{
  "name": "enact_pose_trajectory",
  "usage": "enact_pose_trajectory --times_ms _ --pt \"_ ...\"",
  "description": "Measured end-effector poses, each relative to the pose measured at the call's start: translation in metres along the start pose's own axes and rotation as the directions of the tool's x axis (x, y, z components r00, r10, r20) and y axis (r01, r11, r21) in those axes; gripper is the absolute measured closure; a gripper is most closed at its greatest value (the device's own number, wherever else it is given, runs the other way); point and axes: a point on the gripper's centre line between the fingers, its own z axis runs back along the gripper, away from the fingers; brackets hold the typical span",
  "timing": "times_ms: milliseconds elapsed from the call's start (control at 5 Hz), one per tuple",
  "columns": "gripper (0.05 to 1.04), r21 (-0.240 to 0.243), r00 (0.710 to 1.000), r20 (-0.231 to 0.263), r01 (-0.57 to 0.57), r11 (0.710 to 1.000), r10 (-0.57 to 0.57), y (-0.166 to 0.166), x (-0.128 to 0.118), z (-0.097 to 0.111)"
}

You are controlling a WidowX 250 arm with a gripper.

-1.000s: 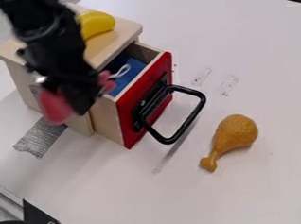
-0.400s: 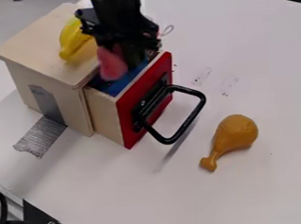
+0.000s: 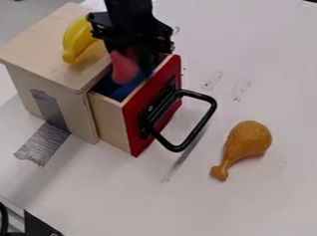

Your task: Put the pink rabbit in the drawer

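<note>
Evidently gripper (image 3: 139,64) pinches pink rabbit (image 3: 123,68) between jaws, low over drawer (image 3: 111,121); it stands open below jaws, presumably so release drops rabbit straight in; handle (image 3: 196,129) juts clear of jaws.

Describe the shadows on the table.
Camera view: a thin, darker shadow slants across the white table below the black drawer handle; a broader, fainter one spreads in front of the wooden cabinet; only slight shading edges the toy drumstick.
</note>
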Motion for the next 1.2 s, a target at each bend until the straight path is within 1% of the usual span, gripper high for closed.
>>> enact_pose_trajectory --times_ms 200,400,600,800,1000,1200 --pt "0.113 0.005 1.0 -0.012 0.001 1.0 -0.001 -0.004 -0.003 -0.003" --pt "0.091 0.003 0.999 -0.038 0.0 1.0 0.0 -0.005 -0.008 0.0" --pt "0.091 0.004 1.0 -0.009 0.004 1.0 -0.004 -0.006 -0.009 0.018" --pt "0.091 -0.003 1.0 0.014 0.003 1.0 -0.003 -0.008 -0.015 0.041" --pt "0.091 -0.024 0.999 0.055 0.005 1.0 -0.003 -0.011 -0.019 0.059" --pt "0.091 -0.028 0.999 0.032 0.03 0.999 -0.029 -0.016 -0.024 0.061"
